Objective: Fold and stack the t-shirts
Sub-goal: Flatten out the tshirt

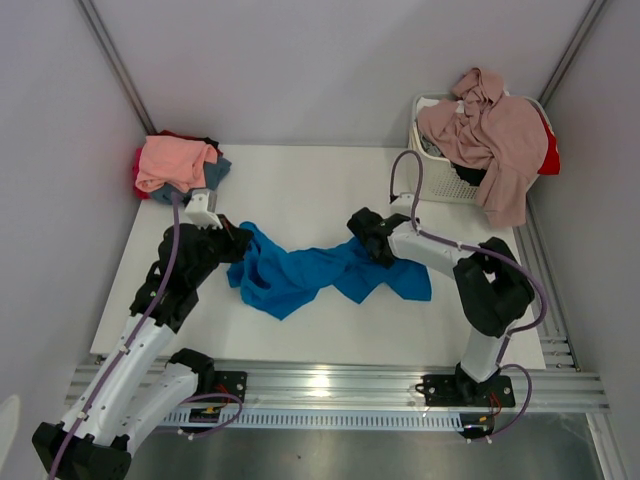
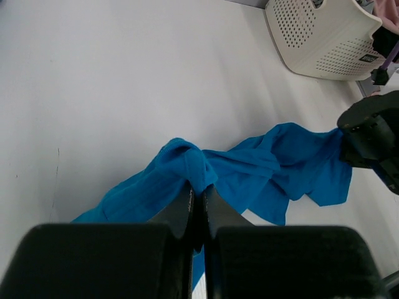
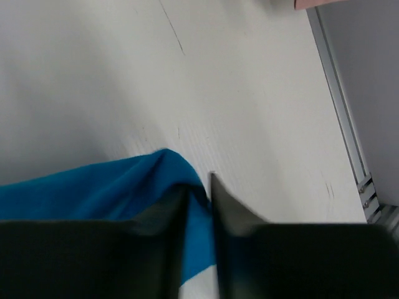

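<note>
A bright blue t-shirt point(image 1: 310, 270) lies crumpled and stretched between my two grippers on the white table point(image 1: 300, 190). At its left end my left gripper point(image 1: 240, 245) is shut on a raised fold of the blue t-shirt point(image 2: 274, 168), and the left wrist view shows the left gripper point(image 2: 201, 190) pinching it. My right gripper point(image 1: 368, 245) is at the shirt's right part. In the right wrist view the right gripper point(image 3: 199, 184) has its jaws slightly apart, and the blue t-shirt point(image 3: 93, 193) fills the gap.
Shirts sit stacked at the back left corner, a salmon pink one point(image 1: 175, 160) on top of a slate blue-grey one point(image 1: 215, 175). The white slatted basket point(image 1: 430, 150) at the back right holds a mauve-pink shirt point(image 1: 490, 135), with red point(image 1: 548, 150) and black point(image 1: 470, 175) cloth under it.
</note>
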Robot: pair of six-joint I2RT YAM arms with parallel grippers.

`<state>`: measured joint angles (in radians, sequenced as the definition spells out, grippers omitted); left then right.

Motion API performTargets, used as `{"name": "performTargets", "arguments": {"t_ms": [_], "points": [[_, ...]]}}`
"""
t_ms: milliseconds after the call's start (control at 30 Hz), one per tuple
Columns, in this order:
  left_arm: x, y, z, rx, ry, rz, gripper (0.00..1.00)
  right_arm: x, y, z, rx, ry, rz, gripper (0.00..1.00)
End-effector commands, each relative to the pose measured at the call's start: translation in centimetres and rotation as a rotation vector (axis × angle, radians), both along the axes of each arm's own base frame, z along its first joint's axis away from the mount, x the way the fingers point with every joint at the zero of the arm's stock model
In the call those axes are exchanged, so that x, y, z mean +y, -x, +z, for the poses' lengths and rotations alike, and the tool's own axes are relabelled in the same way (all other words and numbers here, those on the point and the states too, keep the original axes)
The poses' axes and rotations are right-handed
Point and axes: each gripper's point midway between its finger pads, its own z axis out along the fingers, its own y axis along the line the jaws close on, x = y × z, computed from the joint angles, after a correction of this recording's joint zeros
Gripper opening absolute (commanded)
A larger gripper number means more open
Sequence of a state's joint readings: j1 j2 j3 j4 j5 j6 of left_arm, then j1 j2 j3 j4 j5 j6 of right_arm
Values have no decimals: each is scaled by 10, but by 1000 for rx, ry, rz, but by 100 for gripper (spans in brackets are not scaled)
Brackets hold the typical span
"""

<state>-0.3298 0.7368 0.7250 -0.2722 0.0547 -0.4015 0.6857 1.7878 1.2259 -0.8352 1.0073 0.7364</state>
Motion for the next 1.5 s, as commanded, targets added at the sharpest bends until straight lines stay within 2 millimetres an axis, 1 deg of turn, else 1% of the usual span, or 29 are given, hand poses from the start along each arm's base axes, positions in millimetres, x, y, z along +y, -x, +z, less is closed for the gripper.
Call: {"name": "performTargets", "arguments": {"t_ms": [0,67,100,133,167,200,233,267,300,367,433,500,600,633,667,700,767,800,833,867,900,933,1000,1100,1267,1300,1333,1433,1467], "points": [[-2,-1,3,-27,0,-4,1,-4,-13,-2,-65,50,-47,34],[-2,-2,2,-24,-1,-4,0,3,-16,-10,-35,40,-27,67],[-2,-2,3,-25,0,-4,0,7,-15,-11,-24,29,-9,72],[-1,-2,3,-24,-1,-3,1,17,-22,-10,-62,-23,15,75],[-2,-2,3,-24,-3,-3,0,30,-23,0,-81,-118,59,84],[-2,-2,3,-24,-2,-5,0,33,-13,-6,-44,-122,128,91],[-2,-2,2,-22,-1,-7,0,49,-22,4,-109,-208,171,96],[-3,-2,3,-23,0,-9,0,55,-21,25,-165,-272,210,99],[-3,-3,3,-24,3,-11,0,63,-13,23,-138,-296,279,99],[-6,-2,2,-19,11,-21,0,80,-16,45,-192,-368,352,99],[-8,-2,2,-15,17,-30,0,93,-15,56,-190,-392,409,100],[-13,-1,0,-3,29,-50,0,104,-14,58,-166,-431,444,100],[-29,5,-4,33,67,-106,0,148,-5,61,-100,-621,583,100],[-39,10,-6,46,78,-145,0,177,10,60,-28,-758,694,99],[-49,15,-7,61,97,-182,0,190,19,55,13,-834,742,99],[-60,17,-10,76,101,-216,0,208,24,63,9,-915,808,99],[-89,32,-12,99,106,-328,0,235,50,59,94,-1030,911,100],[-104,39,-4,98,122,-396,0,243,56,59,117,-1058,950,99],[-123,48,-14,146,112,-466,0,248,60,52,155,-1060,960,99],[-134,55,-17,172,113,-520,1,251,59,54,154,-1045,969,99],[-143,56,-8,164,114,-543,0,249,60,51,167,-1032,965,99],[-156,65,-18,193,86,-594,0,248,59,52,162,-1024,964,99],[-175,79,-13,175,78,-695,0,244,59,56,147,-1032,967,99],[-189,93,-5,168,97,-782,1,240,61,52,152,-1043,959,99],[-191,93,-1,138,98,-788,1,238,66,45,174,-1049,955,98],[-191,93,0,133,95,-786,3,238,65,46,172,-1047,959,97],[-190,94,4,121,97,-786,12,239,65,46,177,-1044,966,97],[-184,90,9,90,90,-749,31,241,67,46,182,-1044,976,97],[-180,91,16,66,92,-735,41,240,66,46,182,-1042,975,97]]}}
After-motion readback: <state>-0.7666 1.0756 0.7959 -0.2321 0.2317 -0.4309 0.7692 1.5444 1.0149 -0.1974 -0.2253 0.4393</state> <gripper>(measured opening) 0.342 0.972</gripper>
